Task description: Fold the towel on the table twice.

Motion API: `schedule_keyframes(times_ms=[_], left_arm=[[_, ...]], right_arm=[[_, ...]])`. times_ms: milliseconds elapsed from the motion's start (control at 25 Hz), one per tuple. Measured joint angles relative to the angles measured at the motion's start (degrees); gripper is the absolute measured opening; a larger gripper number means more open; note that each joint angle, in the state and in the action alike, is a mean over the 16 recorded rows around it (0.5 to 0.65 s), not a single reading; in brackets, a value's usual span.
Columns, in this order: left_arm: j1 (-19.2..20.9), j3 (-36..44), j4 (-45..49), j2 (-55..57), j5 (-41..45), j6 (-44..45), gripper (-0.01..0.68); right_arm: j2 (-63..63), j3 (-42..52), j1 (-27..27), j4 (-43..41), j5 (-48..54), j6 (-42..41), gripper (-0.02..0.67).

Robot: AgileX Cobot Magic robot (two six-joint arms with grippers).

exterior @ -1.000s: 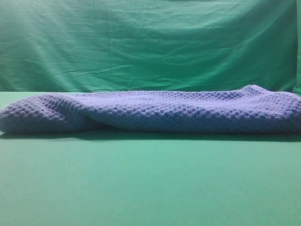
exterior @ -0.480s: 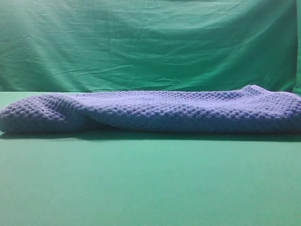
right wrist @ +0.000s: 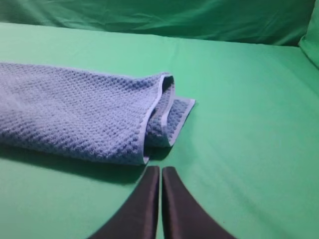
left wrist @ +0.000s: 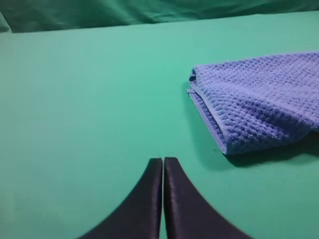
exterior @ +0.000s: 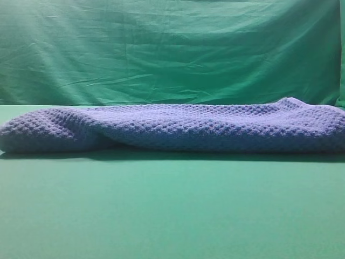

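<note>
Towel [exterior: 178,128] is seen lying as a long folded band across the table [exterior: 172,216] | left gripper [left wrist: 163,162] and right gripper [right wrist: 160,170] are clenched, empty, off the cloth | second fold judged done; nothing is left to grip.

Left pincer [left wrist: 163,164] and right pincer [right wrist: 160,172] both closed, fingers pressed together, holding nothing

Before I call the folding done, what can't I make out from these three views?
- Exterior high view: both arms are out of frame; the towel runs off the right edge.
- Left wrist view: towel cut off at the right edge; shut left end effector clear of it.
- Right wrist view: towel cut off at the left edge; its underside on the table is hidden.
</note>
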Motion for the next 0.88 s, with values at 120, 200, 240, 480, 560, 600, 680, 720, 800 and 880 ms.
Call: schedule_keyframes(times_ms=[120,200,240,480,560,600,680,720,800,880], left_arm=[[0.0,0.26,1.04,-0.99,-0.5,0.0,0.0],[0.0,0.26,1.6,-1.45,-0.58,0.0,0.0],[0.0,0.26,1.88,-1.6,-0.53,0.0,0.0],[0.0,0.24,2.9,-1.75,0.83,0.03,0.0],[0.0,0.23,3.05,-1.75,1.38,0.05,0.0],[0.0,0.22,3.07,-1.75,1.65,0.06,0.0],[0.0,0.21,3.08,-1.75,2.2,0.1,0.0],[0.0,0.2,3.08,-1.75,2.48,0.13,0.0],[0.0,0.19,3.09,-1.75,3.0,0.17,0.0],[0.0,0.17,3.09,-1.75,3.4,0.22,0.0]], right_arm=[[0.0,1.25,0.0,-0.08,0.06,0.0,0.0],[0.0,1.77,0.0,-0.11,0.27,0.0,0.0],[0.0,1.95,0.0,-0.12,0.4,0.0,0.0],[0.0,2.2,0.0,-0.16,1.18,-0.01,0.0],[0.0,2.2,0.0,-0.17,1.44,-0.03,0.0],[0.0,2.2,0.0,-0.17,1.56,-0.04,0.0],[0.0,2.2,0.0,-0.18,1.66,-0.07,0.0],[0.0,2.2,0.0,-0.18,1.69,-0.08,0.0],[0.0,2.2,0.0,-0.18,1.72,-0.1,0.0],[0.0,2.2,0.0,-0.18,1.75,-0.12,0.0]])
